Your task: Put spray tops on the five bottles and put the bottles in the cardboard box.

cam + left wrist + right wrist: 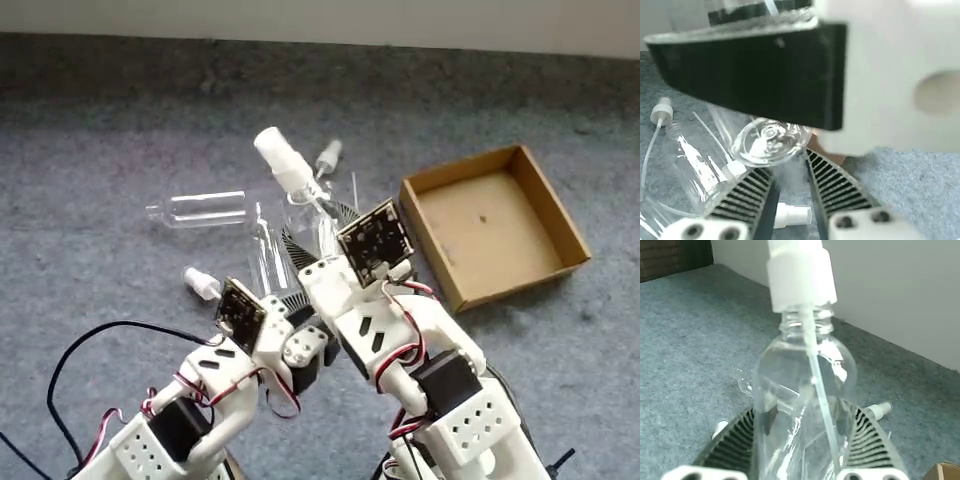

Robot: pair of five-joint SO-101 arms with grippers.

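Right jaws clamp a clear bottle (805,375) with its spray top (800,275) seated; the right wrist view shows the dip tube inside. The left wrist view catches the bottle's base just beyond the parted, unladen left jaws. From above, a second bottle (205,210) lies sideways, a loose top (200,283) sits nearer the arms, and the box (490,225) sits right, near corner close to the right arm. Carpet (100,130) stretches wide to the left.

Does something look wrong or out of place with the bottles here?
The white spray top on the clear plastic bottle in the right gripper seems not screwed fully down: neck threads show beneath it. Another clear bottle lies on its side, capless, on the grey carpet.
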